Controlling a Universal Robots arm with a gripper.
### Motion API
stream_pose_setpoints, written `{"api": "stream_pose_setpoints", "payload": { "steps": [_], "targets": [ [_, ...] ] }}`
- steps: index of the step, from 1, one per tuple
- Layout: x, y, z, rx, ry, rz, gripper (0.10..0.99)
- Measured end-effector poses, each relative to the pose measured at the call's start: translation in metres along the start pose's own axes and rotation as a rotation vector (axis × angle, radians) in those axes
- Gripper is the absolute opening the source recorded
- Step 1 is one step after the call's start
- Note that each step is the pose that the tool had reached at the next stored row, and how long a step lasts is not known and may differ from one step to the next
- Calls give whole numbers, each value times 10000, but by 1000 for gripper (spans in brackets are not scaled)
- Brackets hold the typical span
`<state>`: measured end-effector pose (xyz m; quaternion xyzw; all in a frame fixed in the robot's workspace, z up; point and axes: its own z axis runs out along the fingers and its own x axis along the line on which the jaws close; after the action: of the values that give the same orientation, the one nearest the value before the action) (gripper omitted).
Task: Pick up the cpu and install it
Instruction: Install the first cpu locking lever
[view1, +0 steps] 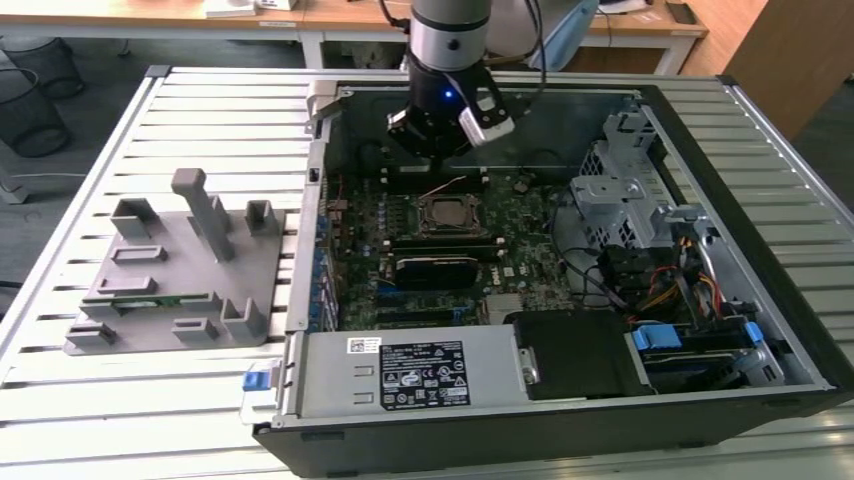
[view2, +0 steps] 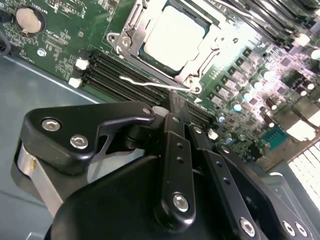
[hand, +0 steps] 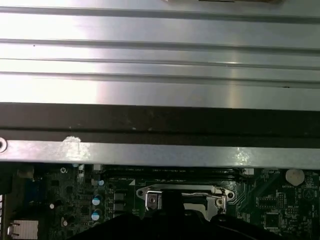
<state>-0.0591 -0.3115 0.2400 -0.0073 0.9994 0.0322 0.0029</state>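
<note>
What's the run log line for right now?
tool: empty, above memory slots | cpu: seated in socket | arm: inside case

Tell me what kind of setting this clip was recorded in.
Likely a lab or workshop bench for PC assembly: an open computer case lies on a slatted metal table, a grey parts fixture beside it, wooden desks behind.

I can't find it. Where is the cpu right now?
The cpu sits in the socket on the motherboard, mid-case in the exterior view, beside the black memory slots.
</note>
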Motion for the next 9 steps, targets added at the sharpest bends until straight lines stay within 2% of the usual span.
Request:
{"api": "stream_pose_setpoints", "payload": {
  "steps": [9],
  "targets": [
    [-33, -2, 44, -1, 26, -403, 106]
  ]
}}
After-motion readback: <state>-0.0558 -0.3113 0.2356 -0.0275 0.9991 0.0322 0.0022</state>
